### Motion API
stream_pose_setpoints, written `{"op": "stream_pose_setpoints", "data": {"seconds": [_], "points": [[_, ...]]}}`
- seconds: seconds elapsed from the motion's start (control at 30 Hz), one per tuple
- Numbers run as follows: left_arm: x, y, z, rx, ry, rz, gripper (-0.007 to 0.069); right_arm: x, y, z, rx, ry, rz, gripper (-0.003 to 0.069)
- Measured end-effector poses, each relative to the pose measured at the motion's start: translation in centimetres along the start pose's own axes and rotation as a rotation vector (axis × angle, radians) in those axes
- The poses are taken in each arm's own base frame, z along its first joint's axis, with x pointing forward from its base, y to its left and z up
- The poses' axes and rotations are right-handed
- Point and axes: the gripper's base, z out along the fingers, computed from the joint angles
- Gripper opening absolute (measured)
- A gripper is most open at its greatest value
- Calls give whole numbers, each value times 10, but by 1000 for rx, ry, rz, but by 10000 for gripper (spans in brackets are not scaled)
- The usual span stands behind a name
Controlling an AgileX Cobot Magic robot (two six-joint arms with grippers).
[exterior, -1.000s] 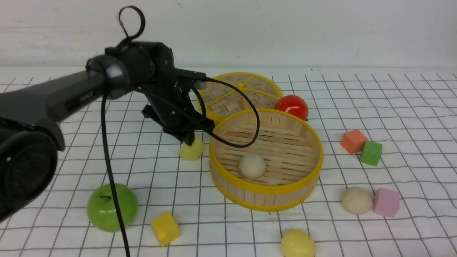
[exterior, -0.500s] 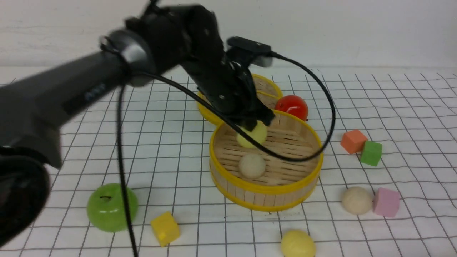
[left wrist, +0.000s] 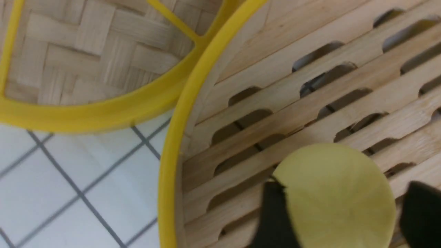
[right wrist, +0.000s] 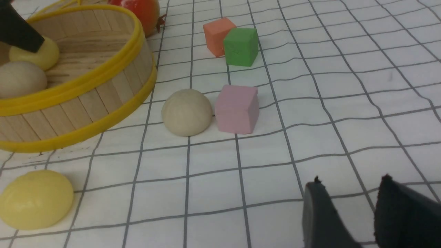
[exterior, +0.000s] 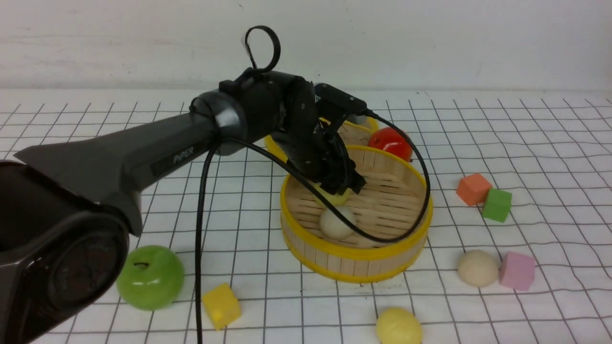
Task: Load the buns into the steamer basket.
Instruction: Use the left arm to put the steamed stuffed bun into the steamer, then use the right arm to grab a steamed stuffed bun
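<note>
L tool [exterior: 345, 184] jaws parted round yellow bun [left wrist: 336, 196], no clamp | bun on steamer basket [exterior: 356, 251] floor by beige bun [exterior: 337, 222] | R tool [right wrist: 351, 179] jaws apart, empty | on bench [exterior: 526, 143]: 2nd beige bun [exterior: 477, 268], 2nd yellow bun [exterior: 398, 326] | prob light, soft, smooth: pinch across dome sides

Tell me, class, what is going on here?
The left tool is down in the basket, its fingers either side of a yellow bun that rests on the slats, apparently not gripped. A beige bun lies near it. Another beige bun, by the pink cube, and another yellow bun sit on the table. The right tool hangs open and empty.
</note>
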Motion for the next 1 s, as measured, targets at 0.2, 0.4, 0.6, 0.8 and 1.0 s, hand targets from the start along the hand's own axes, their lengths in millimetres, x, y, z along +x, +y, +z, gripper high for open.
{"op": "stream_pose_setpoints", "data": {"seconds": [0.2,0.4,0.6,0.8,1.0], "points": [[-11,-4,-45,9,5,-97,627,0,0,0,0,0,0,241],[-19,-15,-156,33,-3,-125,449,0,0,0,0,0,0,241],[20,-23,-221,41,-58,-145,-8,0,0,0,0,0,0,241],[102,-37,-266,88,-250,-226,-13,0,0,0,0,0,0,241],[213,-48,-302,97,-569,-288,-13,0,0,0,1,-1,-4,241]]}}
